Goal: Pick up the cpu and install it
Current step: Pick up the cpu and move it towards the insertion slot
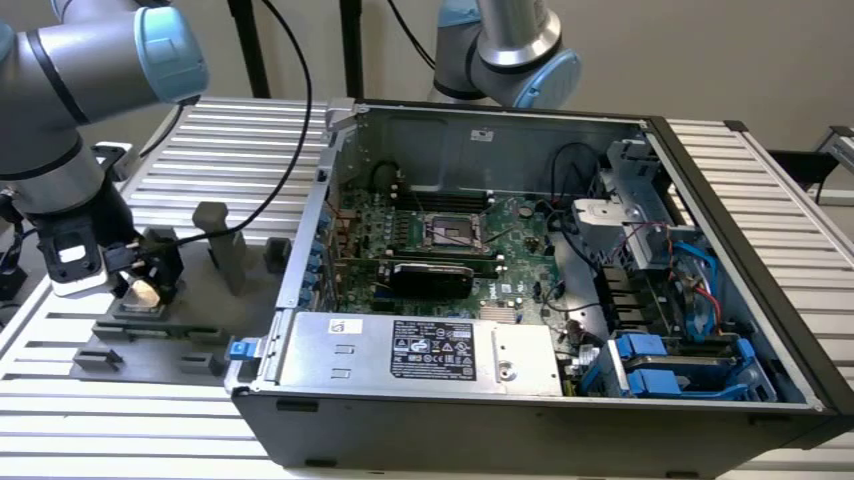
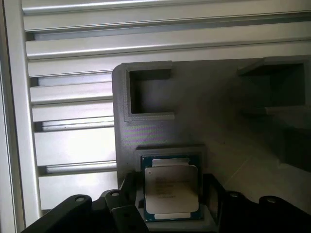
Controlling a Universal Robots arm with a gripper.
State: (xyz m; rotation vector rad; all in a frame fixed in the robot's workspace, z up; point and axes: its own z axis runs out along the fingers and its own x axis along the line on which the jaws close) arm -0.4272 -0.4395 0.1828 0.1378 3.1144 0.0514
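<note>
The cpu (image 2: 171, 189), a pale silver square on a green rim, lies flat in a pocket of the grey fixture (image 2: 194, 126). My gripper (image 2: 170, 196) is open and straddles it, with one black finger (image 2: 127, 194) on each side and a slim gap to the chip's edges. At the exterior view's left, the gripper (image 1: 138, 280) is lowered onto the fixture plate (image 1: 160, 340), with the pale cpu (image 1: 142, 293) between its fingers. The motherboard socket (image 1: 454, 230) sits open inside the computer case (image 1: 534, 400), well away from the gripper.
Grey upright fixture blocks (image 1: 214, 235) stand just beside the gripper. An empty square pocket (image 2: 148, 94) lies beyond the cpu. The case holds a power supply (image 1: 420, 350), cables and blue drive bays (image 1: 667, 365). A second arm (image 1: 514, 50) stands behind the case.
</note>
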